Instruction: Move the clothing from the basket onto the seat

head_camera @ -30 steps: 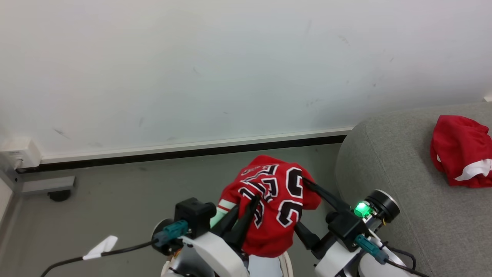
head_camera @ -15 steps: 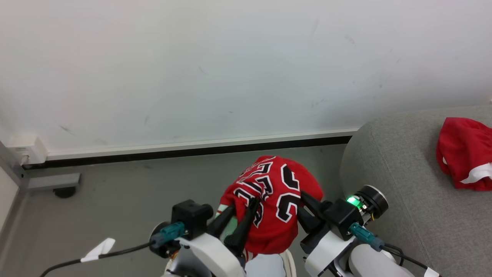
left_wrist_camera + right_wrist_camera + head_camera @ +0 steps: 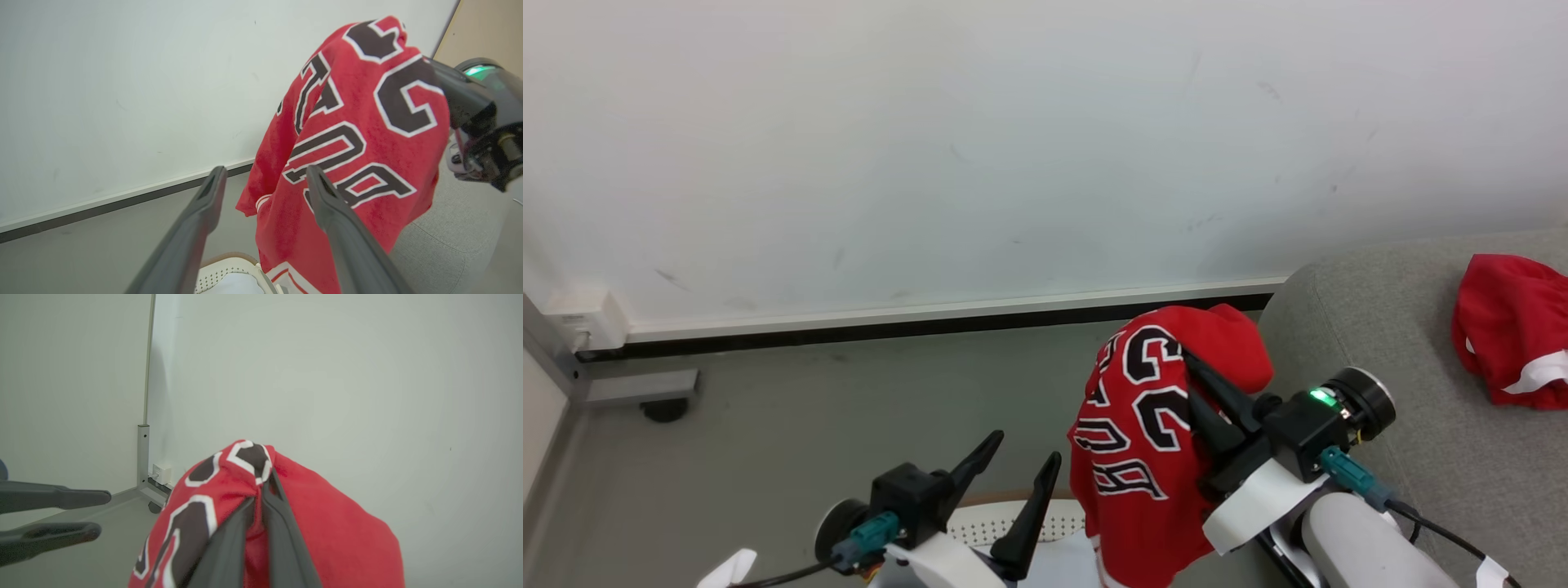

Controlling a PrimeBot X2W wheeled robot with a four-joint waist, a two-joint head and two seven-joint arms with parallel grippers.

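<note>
While your right gripper (image 3: 1191,377) is clamped on the red clothing (image 3: 1139,465) hanging over the basket (image 3: 1001,527) at 6 o'clock, and your left gripper (image 3: 1025,447) stands apart, empty, lift the hem clear, then carry it to the seat (image 3: 1388,343) at 3 o'clock.

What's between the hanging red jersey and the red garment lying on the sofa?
Head view: the right gripper, jaws shut on the jersey, then bare grey sofa up to the other garment.
</note>
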